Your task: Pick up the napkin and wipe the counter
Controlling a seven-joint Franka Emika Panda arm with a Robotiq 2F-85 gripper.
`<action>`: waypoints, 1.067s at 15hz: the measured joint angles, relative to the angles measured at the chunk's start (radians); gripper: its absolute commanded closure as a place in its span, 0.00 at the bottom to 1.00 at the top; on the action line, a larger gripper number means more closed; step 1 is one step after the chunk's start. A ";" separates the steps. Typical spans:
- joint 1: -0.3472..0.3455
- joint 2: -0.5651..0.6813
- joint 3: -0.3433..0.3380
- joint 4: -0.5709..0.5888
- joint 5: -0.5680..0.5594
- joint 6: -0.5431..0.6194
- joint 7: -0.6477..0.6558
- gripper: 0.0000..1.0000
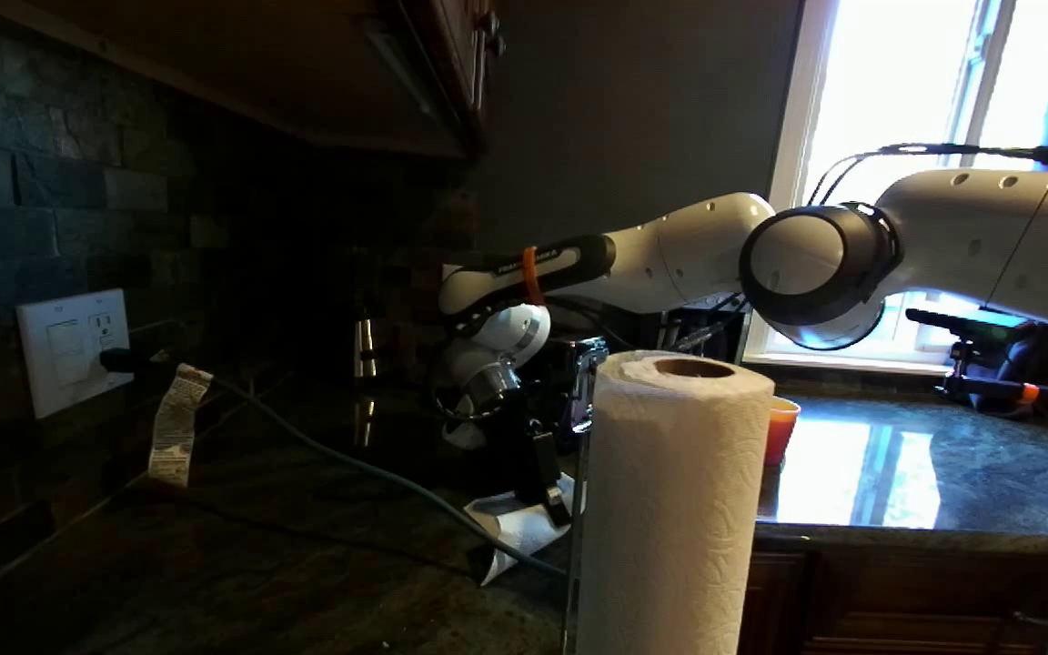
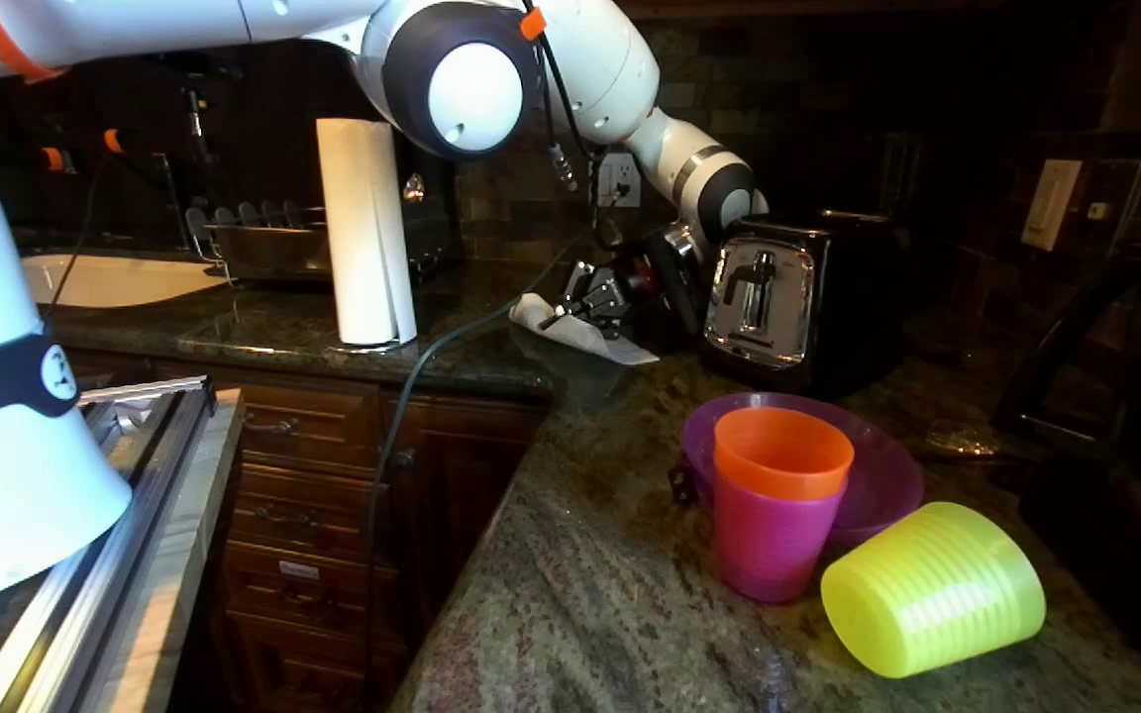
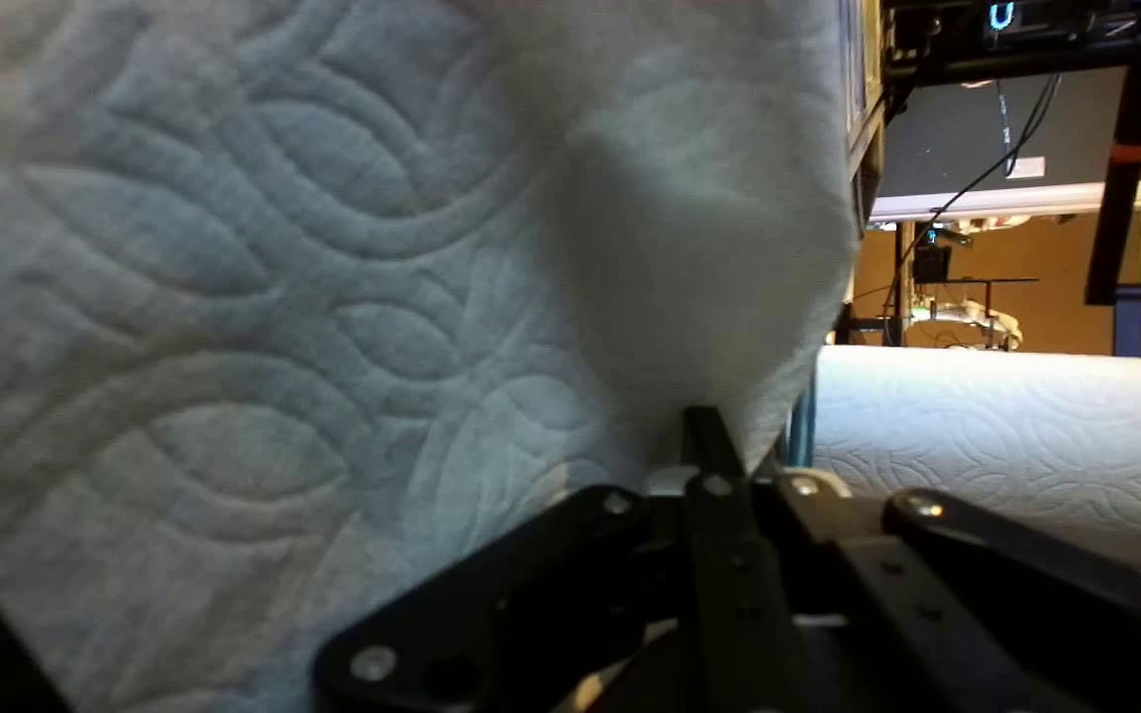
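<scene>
The napkin is a white embossed paper towel sheet. It lies creased and partly lifted on the dark stone counter in both exterior views, napkin [image 1: 519,532] and napkin [image 2: 585,339], on the counter [image 2: 551,555]. In the wrist view the napkin [image 3: 263,248] fills the left and middle. My gripper [image 3: 714,446] has its fingers close together at the napkin's fold, pinching it; one fingertip shows against the paper and the other is hidden. In the exterior views the gripper [image 1: 560,514], also here [image 2: 553,319], points more sideways than down at the napkin, low over the counter.
A paper towel roll [image 2: 358,233] stands near the gripper. A toaster [image 2: 764,297] is beside the wrist. A grey cable [image 1: 369,464] crosses the counter by the napkin. A purple bowl [image 2: 892,485], stacked orange and pink cups [image 2: 778,535] and a yellow-green cup [image 2: 937,594] sit nearer the counter's edge.
</scene>
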 measured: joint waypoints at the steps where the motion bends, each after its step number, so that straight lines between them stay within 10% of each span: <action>1: 0.000 -0.005 0.000 0.001 0.000 0.007 0.000 1.00; 16: 0.026 -0.354 -0.009 -0.136 -0.057 0.417 0.065 1.00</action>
